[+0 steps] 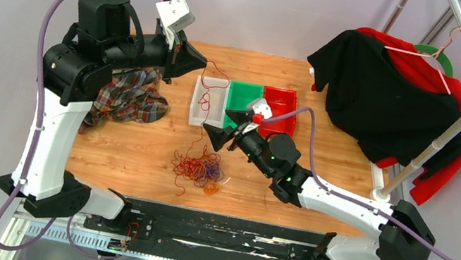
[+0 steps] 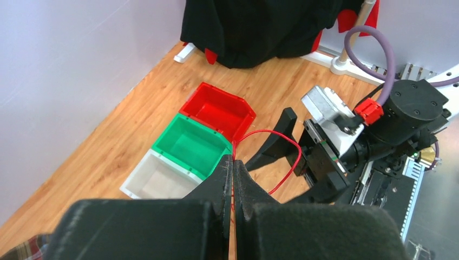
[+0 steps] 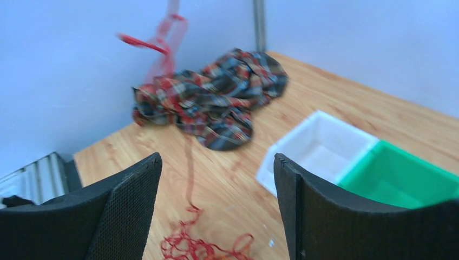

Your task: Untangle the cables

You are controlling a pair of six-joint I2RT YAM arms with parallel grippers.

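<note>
The left arm rears up at the upper left of the top view, the left gripper (image 1: 202,64) with jaws pinched tight on a red cable (image 2: 260,130). The right arm stretches low from lower right to centre, the right gripper (image 1: 215,119) with jaws spread wide.

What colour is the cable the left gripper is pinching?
Red. The cable shows best in the left wrist view.

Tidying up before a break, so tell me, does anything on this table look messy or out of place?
The cables lie in a knotted heap near the front of the table. One red strand rises from it, past the white bin, to the shut left pincer. A plaid cloth lies crumpled on the left.
</note>
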